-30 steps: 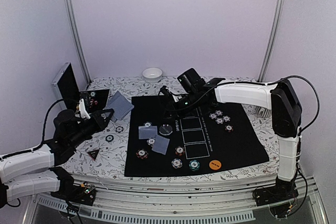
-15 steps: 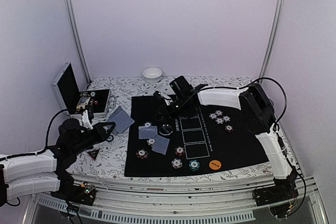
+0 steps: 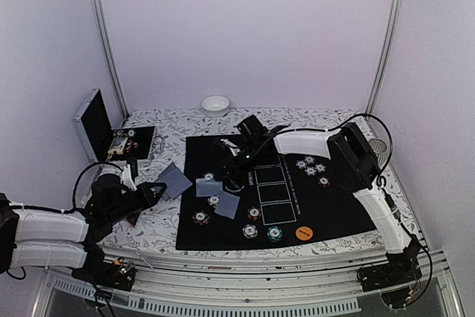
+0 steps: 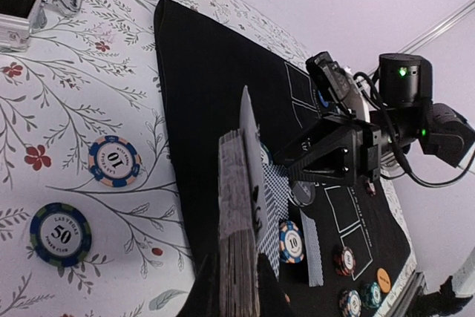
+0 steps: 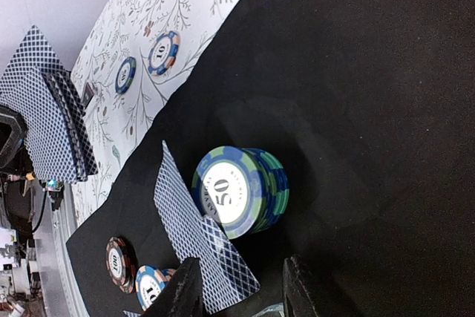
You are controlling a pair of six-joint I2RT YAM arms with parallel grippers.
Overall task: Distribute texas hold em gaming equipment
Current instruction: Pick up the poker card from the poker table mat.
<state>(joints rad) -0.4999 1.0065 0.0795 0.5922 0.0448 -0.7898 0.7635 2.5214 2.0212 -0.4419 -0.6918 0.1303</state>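
Observation:
My left gripper [image 3: 156, 189] [image 4: 236, 287] is shut on a deck of grey-blue-backed playing cards [image 4: 237, 206], held on edge over the flowered cloth left of the black mat [image 3: 334, 198]. My right gripper [image 3: 225, 168] [image 5: 239, 291] hovers low over the mat's left part, open, with nothing between its fingers. Just ahead of it stands a stack of green-blue 50 chips [image 5: 241, 191] [image 3: 208, 177], which overlaps a face-down card [image 5: 197, 235]. More chips [image 3: 200, 217] [image 3: 254, 214] and a second card [image 3: 227, 204] lie on the mat. An orange button [image 3: 303, 233] sits near its front edge.
An open silver case [image 3: 95, 120] stands at the back left. A small white bowl [image 3: 215, 105] sits behind the mat. Several chips [image 3: 310, 165] cluster on the mat's right side. Two loose chips [image 4: 113, 161] [image 4: 61, 234] lie on the cloth by my left gripper.
My right arm has swung left and nearer across the mat to the 50 chip stack. My left arm has drawn back toward the near edge with the deck.

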